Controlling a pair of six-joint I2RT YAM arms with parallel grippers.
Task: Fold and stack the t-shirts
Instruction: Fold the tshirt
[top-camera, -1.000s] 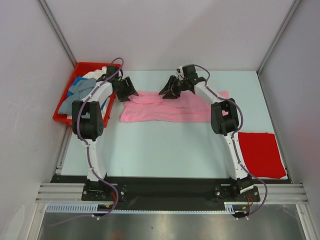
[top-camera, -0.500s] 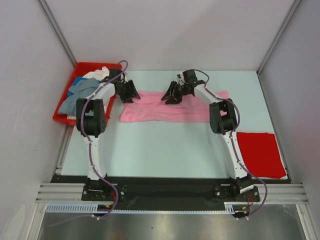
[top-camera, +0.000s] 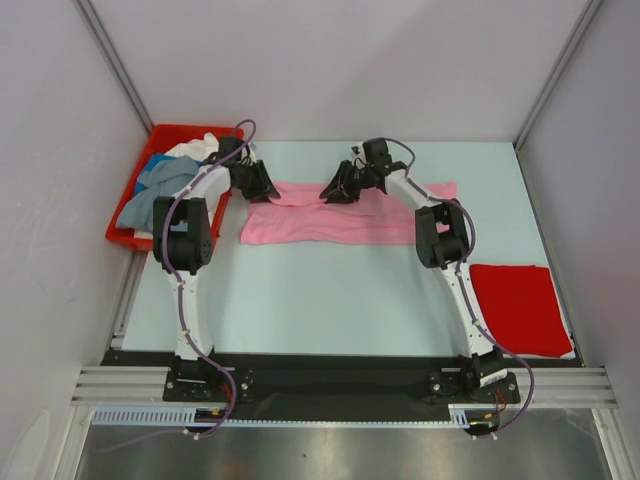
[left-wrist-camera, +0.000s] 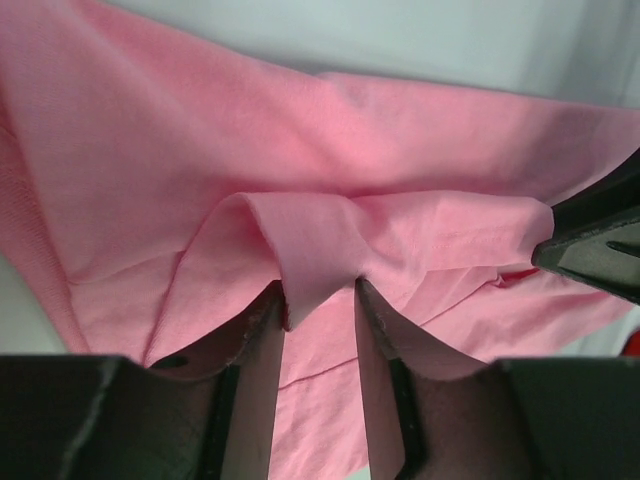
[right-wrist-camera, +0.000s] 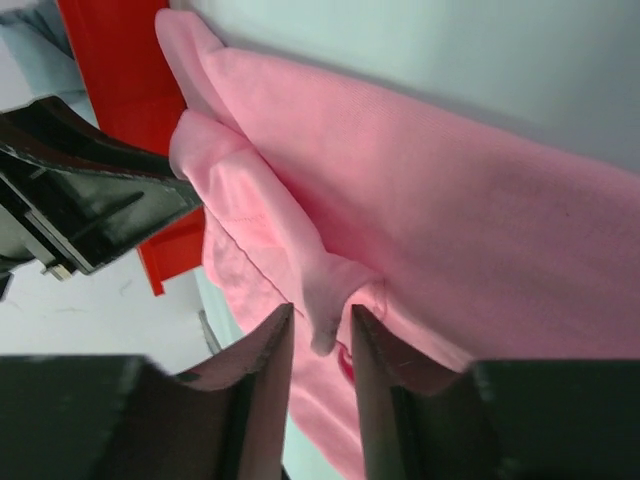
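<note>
Fingertips (left-wrist-camera: 262, 330) of the left gripper (left-wrist-camera: 320, 300) are closing on a raised fold of the light pink t-shirt (left-wrist-camera: 330, 150); the cloth fills the gap between the 2 pads and rises out of it in a soft ridge. In the overhead view this gripper (top-camera: 255, 185) sits at the shirt's left far corner.

The right gripper (right-wrist-camera: 320, 320) straddles another pinch of the same shirt. A narrow tab of pink cloth stands between its fingers (right-wrist-camera: 265, 370), but a sliver of space shows on each side of it, so I cannot tell whether they are grasping it or only standing around it. From above, that gripper (top-camera: 340, 188) is over the shirt's far edge, near its middle. Each wrist view catches the other gripper's dark tip close by, with the raised pink ridge running between the 2.

The pink shirt (top-camera: 340, 222) lies spread flat and crosswise on the bench (top-camera: 330, 300), toward the far edge, roughly centred. 1 red t-shirt (top-camera: 520, 308) lies folded flat at the near right corner, well apart from the pink one. At the far left corner stands a red bin (top-camera: 125, 238) holding a heap of grey-blue, blue and white t-shirts (top-camera: 155, 185), just beside the left arm's elbow.
</note>
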